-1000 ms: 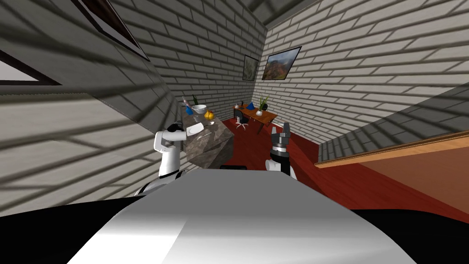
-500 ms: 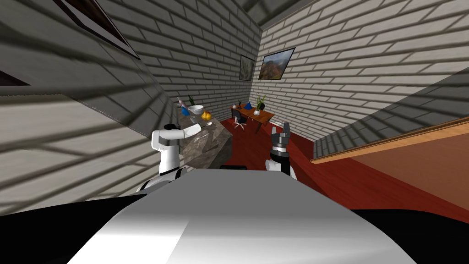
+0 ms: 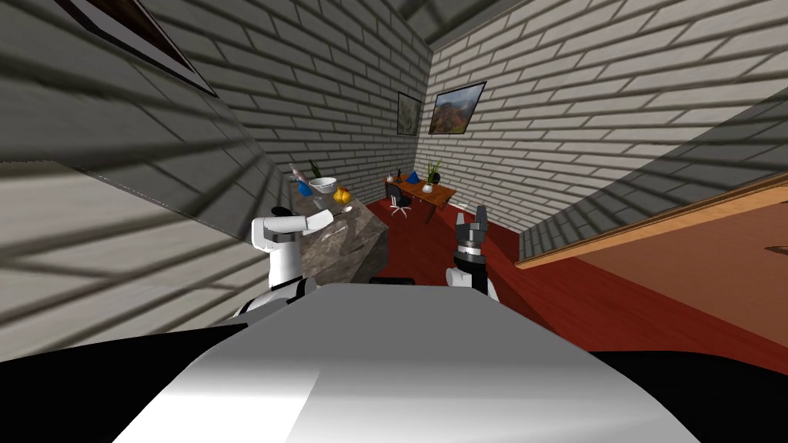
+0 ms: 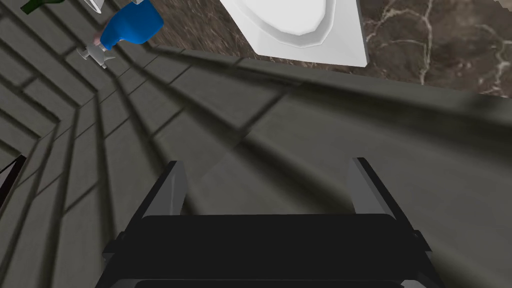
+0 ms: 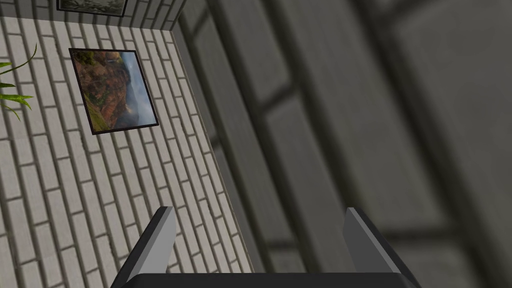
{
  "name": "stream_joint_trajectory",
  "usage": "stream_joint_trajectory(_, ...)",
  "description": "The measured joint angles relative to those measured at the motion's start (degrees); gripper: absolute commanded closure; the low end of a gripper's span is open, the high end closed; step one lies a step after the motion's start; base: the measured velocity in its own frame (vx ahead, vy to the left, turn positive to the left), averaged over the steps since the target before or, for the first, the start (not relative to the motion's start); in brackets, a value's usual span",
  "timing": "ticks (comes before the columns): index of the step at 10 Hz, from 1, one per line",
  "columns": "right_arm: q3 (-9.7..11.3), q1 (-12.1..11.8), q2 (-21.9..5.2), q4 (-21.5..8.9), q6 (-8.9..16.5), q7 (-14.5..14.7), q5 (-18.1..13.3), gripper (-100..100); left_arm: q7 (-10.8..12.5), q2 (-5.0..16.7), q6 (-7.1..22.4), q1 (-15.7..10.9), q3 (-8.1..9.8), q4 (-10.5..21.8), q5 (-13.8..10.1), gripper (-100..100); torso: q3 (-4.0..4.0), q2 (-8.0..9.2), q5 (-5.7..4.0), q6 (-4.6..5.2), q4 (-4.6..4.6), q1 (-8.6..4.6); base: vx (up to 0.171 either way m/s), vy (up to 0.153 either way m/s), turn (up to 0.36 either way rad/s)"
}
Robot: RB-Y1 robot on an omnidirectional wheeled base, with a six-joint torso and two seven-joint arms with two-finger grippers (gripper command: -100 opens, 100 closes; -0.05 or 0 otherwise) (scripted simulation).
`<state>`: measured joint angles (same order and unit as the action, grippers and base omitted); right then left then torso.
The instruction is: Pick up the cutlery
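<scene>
**Left pincer open at the table's wall-side edge; cutlery lies on the tabletop past the forearm**

The left pincer (image 4: pixel 267 165) is open, its two fingers wide apart with nothing between them. It faces a shadowed grey brick wall (image 4: pixel 150 150), which is close ahead of the fingertips. Beyond that stretch of wall is the edge of the brown marble table (image 4: pixel 440 50). A white plate (image 4: pixel 290 15) sits near that edge on a flat white square. A blue spray bottle (image 4: pixel 131 27) stands farther along the same wall side.

In the head view the left arm is bent at the elbow, with the upper arm upright. The forearm reaches level over the near wall-side corner of the table. The cutlery (image 3: pixel 329 234) shows as a thin pale sliver on the tabletop, just beyond the forearm on the open-room side. It is too small to tell which pieces it is made of. Farther back on the table are a white bowl (image 3: pixel 323 184) and two yellow things beside it.

The right pincer (image 3: pixel 471 219) is raised in front of the chest with its fingers spread and empty. It is well apart from the table and over the red floor (image 3: pixel 431 246).

That floor runs open between the table and the right-hand brick wall. It reaches a far wooden desk (image 3: pixel 428 191) with an office chair (image 3: pixel 398 201) beside it. Two framed pictures (image 3: pixel 456 108) hang near the corner. A slanted orange wooden surface (image 3: pixel 692 254) closes the right side.
</scene>
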<state>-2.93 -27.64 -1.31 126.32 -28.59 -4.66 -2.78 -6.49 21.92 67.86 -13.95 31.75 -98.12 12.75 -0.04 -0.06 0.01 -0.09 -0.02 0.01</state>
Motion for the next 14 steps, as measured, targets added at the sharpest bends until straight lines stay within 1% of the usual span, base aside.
stream_joint_trajectory(1, 0.0, 0.0, 0.0, 0.0, 0.0, 0.0, 0.0, 0, 0.1, -0.3, 1.3, -0.4, 1.16, 0.9, -0.1, -100, -0.01, -0.02, 0.00, 0.03, -0.01, -0.01, 0.021, 0.006, -0.070)
stream_joint_trajectory(2, 0.0, 0.0, 0.0, 0.0, 0.0, 0.0, 0.0, 0, 0.1, -0.2, 2.9, -0.9, 1.84, 1.4, -0.2, -100, -0.01, -0.02, 0.00, 0.01, 0.00, 0.00, 0.009, 0.005, 0.004)
stream_joint_trajectory(3, 0.0, 0.0, 0.0, 0.0, 0.0, 0.0, 0.0, 0, 0.0, -0.2, 4.0, -1.1, 2.01, 1.6, -0.2, -100, 0.01, 0.02, 0.00, 0.00, 0.00, 0.00, 0.014, 0.003, -0.128)
stream_joint_trajectory(4, 0.0, 0.0, 0.0, 0.0, 0.0, 0.0, 0.0, 0, 0.1, -0.3, 5.5, -1.8, 2.95, 2.5, -0.2, -100, 0.00, 0.00, 0.00, 0.04, 0.00, -0.01, 0.016, 0.005, -0.069)
stream_joint_trajectory(5, 0.0, 0.0, 0.0, 0.0, 0.0, 0.0, 0.0, 0, 0.1, -0.3, 7.0, -2.3, 3.51, 3.1, -0.3, -100, 0.00, 0.00, 0.00, 0.00, 0.00, 0.00, 0.023, 0.003, -0.104)
stream_joint_trajectory(6, 0.0, 0.0, 0.0, 0.0, 0.0, 0.0, 0.0, 0, 0.2, -0.7, 8.5, -2.6, 4.65, 3.5, -0.4, -100, -0.01, -0.02, 0.00, 0.02, 0.00, -0.01, 0.022, 0.005, -0.058)
stream_joint_trajectory(9, 0.0, 0.0, 0.0, 0.0, 0.0, 0.0, 0.0, 0, 0.5, -0.9, 13.3, -4.3, 6.77, 5.7, -0.5, -100, -0.02, -0.03, 0.00, 0.00, -0.01, 0.00, 0.023, 0.005, -0.089)
stream_joint_trajectory(11, 0.0, 0.0, 0.0, 0.0, 0.0, 0.0, 0.0, 0, 0.6, -1.4, 16.6, -5.0, 8.31, 6.4, -0.5, -100, -0.01, -0.01, 0.00, -0.01, 0.00, 0.00, 0.022, 0.006, -0.076)
stream_joint_trajectory(12, 0.0, 0.0, 0.0, 0.0, 0.0, 0.0, 0.0, 0, 0.8, -1.4, 18.2, -5.9, 9.13, 7.6, -0.5, -100, -0.02, -0.03, 0.00, 0.02, -0.01, -0.01, 0.020, 0.005, -0.051)
stream_joint_trajectory(13, 0.0, 0.0, 0.0, 0.0, 0.0, 0.0, 0.0, 0, 0.9, -1.5, 19.5, -6.2, 9.71, 8.1, -0.6, -100, -0.01, -0.01, 0.00, -0.01, -0.01, -0.01, 0.022, 0.002, -0.077)
stream_joint_trajectory(14, 0.0, 0.0, 0.0, 0.0, 0.0, 0.0, 0.0, 0, 0.9, -1.4, 21.0, -6.8, 10.70, 9.1, -0.8, -100, -0.01, -0.02, 0.00, 0.01, 0.00, -0.01, 0.013, 0.003, -0.044)
